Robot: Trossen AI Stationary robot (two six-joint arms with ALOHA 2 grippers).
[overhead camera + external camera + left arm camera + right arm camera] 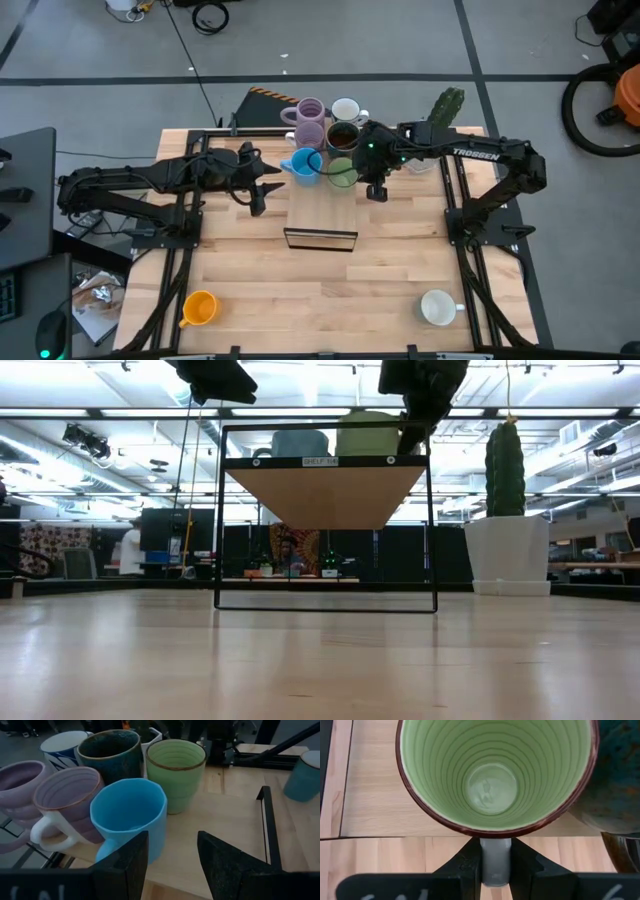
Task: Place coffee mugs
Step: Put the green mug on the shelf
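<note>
1. Mugs stand upright, mouths up, clustered on the shelf at the far middle of the surface: two lilac mugs, a white mug, a dark teal mug, a blue mug and a green mug, touching or just beside one another.
2. Two more stand alone near the front edge: an orange mug at front left, and a teal mug at front right with its handle pointing right.
3. The green mug is ribbed inside with a dark red-brown rim; the blue one is faceted and glossy; the front lilac one has a pale handle.
4. The right hand is clamped on the green mug's grey handle, a detail only the right wrist view shows.
5. The left hand sits just beside the blue mug, fingers apart, holding nothing.
6. Only the low view shows the shelf as a raised platform on a black frame, with a cactus planter beside it.
</note>
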